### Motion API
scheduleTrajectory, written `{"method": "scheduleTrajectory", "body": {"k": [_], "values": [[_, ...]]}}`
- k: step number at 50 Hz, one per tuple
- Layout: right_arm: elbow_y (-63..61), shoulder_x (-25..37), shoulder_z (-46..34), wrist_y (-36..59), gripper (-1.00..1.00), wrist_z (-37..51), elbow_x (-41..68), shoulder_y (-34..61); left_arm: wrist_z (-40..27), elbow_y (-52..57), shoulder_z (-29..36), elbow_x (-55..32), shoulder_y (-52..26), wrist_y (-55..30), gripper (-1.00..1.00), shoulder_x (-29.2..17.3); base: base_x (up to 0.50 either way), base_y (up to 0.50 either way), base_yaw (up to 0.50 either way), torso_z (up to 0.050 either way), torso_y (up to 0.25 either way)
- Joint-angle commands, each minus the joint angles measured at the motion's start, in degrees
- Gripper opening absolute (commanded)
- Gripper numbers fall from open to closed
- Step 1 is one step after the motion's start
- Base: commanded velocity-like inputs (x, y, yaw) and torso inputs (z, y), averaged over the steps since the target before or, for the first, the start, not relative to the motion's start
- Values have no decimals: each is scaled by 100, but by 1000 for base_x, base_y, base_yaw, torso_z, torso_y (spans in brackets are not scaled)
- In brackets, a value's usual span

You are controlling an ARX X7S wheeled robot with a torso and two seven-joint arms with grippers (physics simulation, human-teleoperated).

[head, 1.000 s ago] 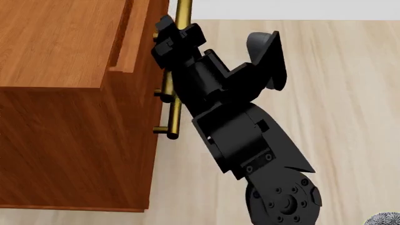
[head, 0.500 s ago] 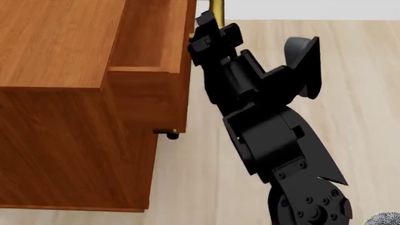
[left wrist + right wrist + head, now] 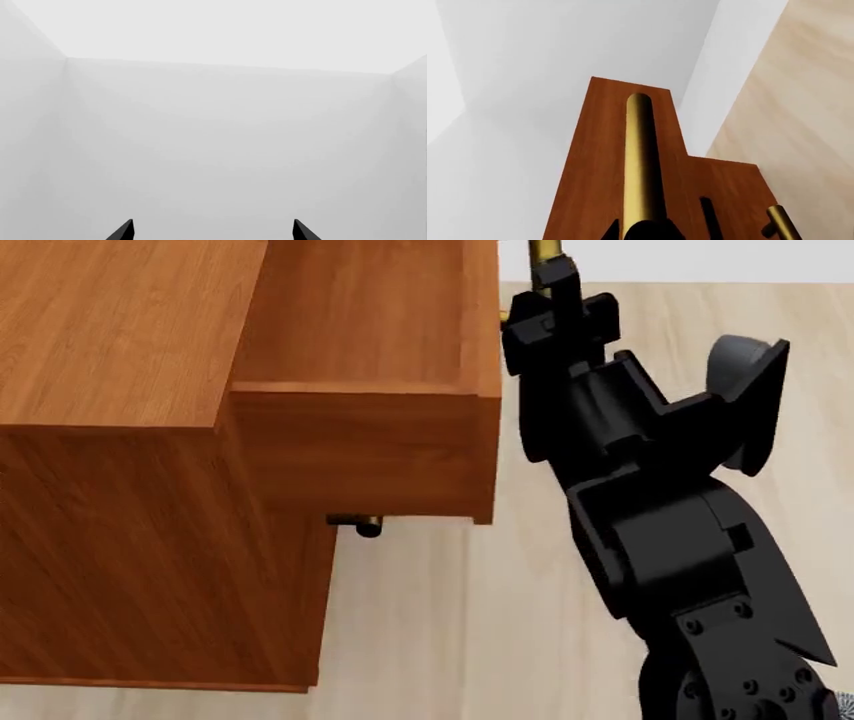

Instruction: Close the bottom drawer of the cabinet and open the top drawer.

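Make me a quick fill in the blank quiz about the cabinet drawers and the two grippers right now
1. The top drawer of the cabinet stands pulled ____.
2. The right gripper grips that drawer's ____ bar handle.
3. The left gripper faces only a plain ____ wall.
4. Under the top drawer, the end of another ____ peeks out.

Missing words: out; brass; white; handle

The top drawer [image 3: 360, 390] juts far out of the cabinet [image 3: 120, 440], overhanging the handles below; only one brass handle end [image 3: 363, 527] peeks out beneath it. The right tool [image 3: 547, 300] and its arm fill the drawer's front, with bare floor [image 3: 441, 640] beyond.
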Motion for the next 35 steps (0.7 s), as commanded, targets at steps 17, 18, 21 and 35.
{"method": "scheduleTrajectory", "body": {"k": [17,18,21,35], "values": [[-561,467,628,-184,-100,-339,-460,-32,-65,22,39,-69,-37,31,100,-28,-9,0,-6,2,7],[-575,483,650,-191,-100,-331,-444,-44,-68,22,41,-70,-37,34,100,-27,-17,0,-6,0,13],[-624,526,700,-217,-100,-315,-435,-73,-78,26,53,-75,-44,32,100,-28,-10,-1,-7,4,7],[-716,657,818,-292,-100,-268,-442,-153,-102,22,90,-84,-49,53,100,-36,-11,0,-7,2,8]]}}
